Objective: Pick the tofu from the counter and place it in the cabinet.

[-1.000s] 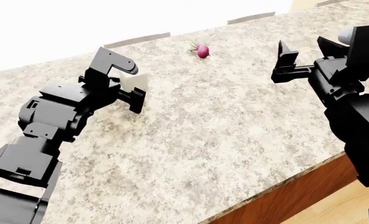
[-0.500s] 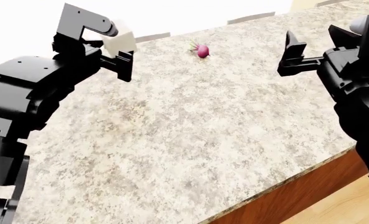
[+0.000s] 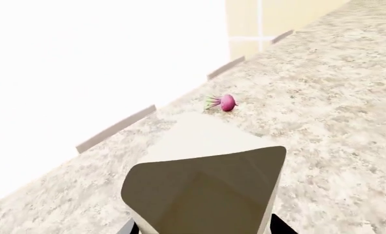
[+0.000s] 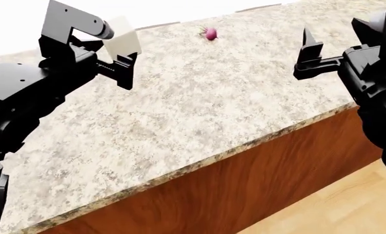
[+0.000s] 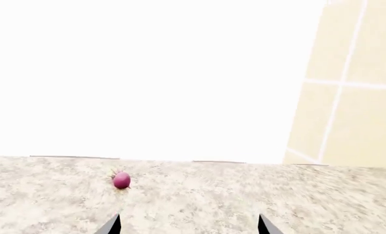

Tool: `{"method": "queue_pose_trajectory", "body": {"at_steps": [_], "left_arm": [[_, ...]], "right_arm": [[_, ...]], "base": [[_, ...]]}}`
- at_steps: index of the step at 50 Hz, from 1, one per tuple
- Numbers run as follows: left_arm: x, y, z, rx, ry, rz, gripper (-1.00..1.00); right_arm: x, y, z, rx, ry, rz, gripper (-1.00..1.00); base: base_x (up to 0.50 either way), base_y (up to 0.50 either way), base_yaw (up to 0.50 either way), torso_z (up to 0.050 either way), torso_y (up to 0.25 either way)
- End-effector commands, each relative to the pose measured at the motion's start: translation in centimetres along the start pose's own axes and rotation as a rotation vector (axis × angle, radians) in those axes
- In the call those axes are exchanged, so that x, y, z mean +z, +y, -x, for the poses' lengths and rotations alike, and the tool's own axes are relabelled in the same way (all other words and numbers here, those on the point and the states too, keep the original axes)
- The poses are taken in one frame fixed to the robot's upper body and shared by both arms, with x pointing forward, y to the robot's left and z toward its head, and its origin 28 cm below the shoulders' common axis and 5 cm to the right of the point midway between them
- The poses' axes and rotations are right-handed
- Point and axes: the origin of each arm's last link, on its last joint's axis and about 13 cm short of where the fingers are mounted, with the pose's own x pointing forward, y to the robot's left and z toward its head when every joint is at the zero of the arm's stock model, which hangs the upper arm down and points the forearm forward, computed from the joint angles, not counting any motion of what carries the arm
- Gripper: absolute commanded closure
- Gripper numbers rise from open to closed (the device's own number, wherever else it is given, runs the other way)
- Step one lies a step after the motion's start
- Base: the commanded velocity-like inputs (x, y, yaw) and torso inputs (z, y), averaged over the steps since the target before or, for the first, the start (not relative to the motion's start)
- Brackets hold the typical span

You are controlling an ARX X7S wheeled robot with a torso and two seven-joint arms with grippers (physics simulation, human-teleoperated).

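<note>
The tofu (image 4: 124,40), an off-white block, is held above the speckled counter (image 4: 212,107) by my left gripper (image 4: 108,48), which is shut on it at the view's upper left. In the left wrist view the tofu (image 3: 206,180) fills the lower middle, with a dark fingertip (image 3: 280,227) at its side. My right gripper (image 4: 331,40) hovers open over the counter's right end with nothing in it. The right wrist view shows that gripper (image 5: 189,226) with its tips wide apart over bare granite. The cabinet is in view.
A small pink-purple radish (image 4: 210,33) lies near the counter's far edge, also seen as the radish (image 3: 227,102) and the radish (image 5: 121,180). The counter's reddish-brown wood side (image 4: 258,180) drops to a light wood floor (image 4: 349,214). A bright white wall lies behind.
My left gripper lifted the tofu off the counter and up to the left. The head view then drew back, so more of the counter's front edge and wood side shows.
</note>
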Motion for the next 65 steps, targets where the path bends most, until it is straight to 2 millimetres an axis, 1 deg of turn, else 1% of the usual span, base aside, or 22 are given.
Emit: {"method": "queue_pose_trajectory", "body": {"at_steps": [1,20,23,35,46,49,51,57,60,65], "left_arm": [[0.3,-0.1,0.6,0.007,-0.017,-0.005,1.00],[0.2,-0.1,0.6,0.008,-0.020,-0.010,1.00],[0.1,-0.1,0.6,0.007,-0.019,-0.014,1.00],[0.3,-0.2,0.6,0.007,-0.023,-0.017,1.00],[0.1,0.0,0.8,0.014,-0.028,-0.017,1.00],[0.0,0.0,0.9,0.015,-0.029,-0.019,1.00],[0.0,0.0,0.9,0.016,-0.031,-0.024,1.00],[-0.1,0.1,0.8,0.016,-0.035,-0.030,1.00],[-0.2,0.0,1.0,0.017,-0.034,-0.034,1.00],[-0.2,0.1,1.2,0.022,-0.036,-0.041,1.00]], "right_arm": [[0.0,0.2,0.7,0.023,-0.009,0.027,-1.00],[-0.6,0.6,1.4,0.036,-0.027,0.038,-1.00],[-0.7,0.7,1.5,0.039,-0.047,0.068,-1.00],[-0.5,1.1,1.6,0.068,-0.082,0.073,-1.00],[-0.3,1.8,1.9,0.121,-0.128,0.114,-1.00],[-0.4,1.8,1.6,0.100,-0.128,0.151,-1.00],[-0.5,1.7,1.3,0.057,-0.139,0.171,-1.00],[-0.6,1.7,1.2,0.057,-0.137,0.147,-1.00],[-0.6,2.2,1.4,0.104,-0.169,0.193,-1.00],[-0.7,2.5,1.6,0.126,-0.178,0.205,-1.00]], "base": [[0.37,0.34,0.00,0.000,0.000],[0.34,0.37,0.00,0.000,0.000],[0.24,0.44,0.00,0.000,0.000],[0.37,0.34,0.00,0.000,0.000],[0.46,0.19,0.00,0.000,0.000],[0.50,0.06,0.00,0.000,0.000],[0.04,0.09,0.49,0.000,0.000],[0.00,0.00,0.50,0.000,0.000],[0.00,0.00,0.50,0.000,0.000],[0.00,0.00,0.50,0.000,0.000]]}}
